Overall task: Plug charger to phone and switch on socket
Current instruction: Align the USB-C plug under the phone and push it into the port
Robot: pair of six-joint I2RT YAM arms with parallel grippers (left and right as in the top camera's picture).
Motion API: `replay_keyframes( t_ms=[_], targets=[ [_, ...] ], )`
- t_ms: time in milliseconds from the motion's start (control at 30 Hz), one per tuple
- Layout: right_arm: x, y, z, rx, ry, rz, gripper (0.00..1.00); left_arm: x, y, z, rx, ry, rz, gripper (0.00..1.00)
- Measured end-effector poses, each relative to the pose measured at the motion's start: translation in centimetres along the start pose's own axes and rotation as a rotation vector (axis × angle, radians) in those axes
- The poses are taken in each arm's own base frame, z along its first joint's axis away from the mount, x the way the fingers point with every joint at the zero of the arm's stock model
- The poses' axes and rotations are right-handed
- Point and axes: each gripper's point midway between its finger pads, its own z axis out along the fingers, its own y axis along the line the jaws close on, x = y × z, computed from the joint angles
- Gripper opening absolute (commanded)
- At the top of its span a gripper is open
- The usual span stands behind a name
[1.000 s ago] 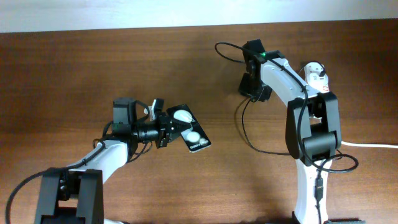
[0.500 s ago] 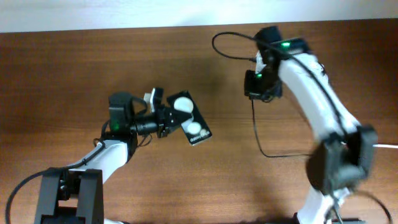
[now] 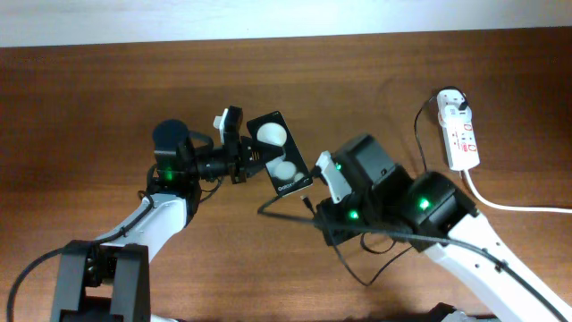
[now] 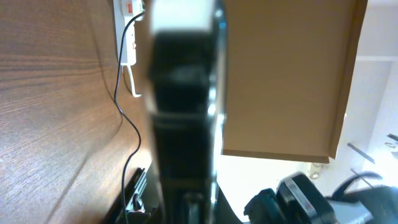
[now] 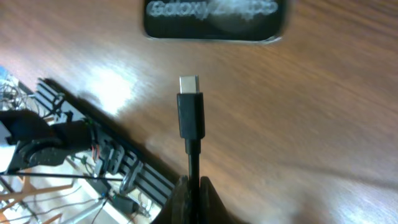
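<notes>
Step in hand: mating. Left gripper (image 3: 243, 161) pinches phone (image 3: 278, 154) edge, held above table (image 3: 107, 98). Right gripper (image 5: 191, 186) clamps charger (image 5: 190, 118), tip just short of phone. Next: align, push home. Socket (image 3: 461, 136) untouched, well apart.

Phone (image 3: 278, 154): black glossy slab, tilted, mid-table. Charger (image 5: 189, 118): thin black cable, metal tip pointing at phone's edge, apart. Socket (image 3: 460, 134): white strip, far right.

Brown wooden table (image 3: 89, 107), pale wall strip (image 3: 179, 18) along its far edge.
</notes>
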Motion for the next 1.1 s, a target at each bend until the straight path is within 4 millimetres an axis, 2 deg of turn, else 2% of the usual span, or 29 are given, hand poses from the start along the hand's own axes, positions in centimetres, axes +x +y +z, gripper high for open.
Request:
replay_keyframes(
  t_ms=[100,200,433,633,1100],
  targets=[
    [0.6,1.1,1.5,-0.025,0.004,-0.018,0.04,0.0,0.0,0.0,0.0,0.001,-0.018,0.0],
    [1.0,1.4,2.4,-0.01,0.027,-0.01,0.04,0.1,0.0,0.0,0.002,0.007,-0.031,0.0],
    [0.3,0.3,2.4,0.055,-0.013,0.044,0.04,0.9,-0.4,0.0,0.016,0.056,-0.019,0.0],
    [-0.3,0.3,2.3,0.059,-0.039,0.05,0.04,1.2,-0.5,0.0,0.019,0.07,-0.02,0.0],
    [0.0,0.6,2.4,0.042,-0.026,0.055,0.04,1.2,-0.5,0.0,0.02,0.071,-0.009,0.0]
  ],
)
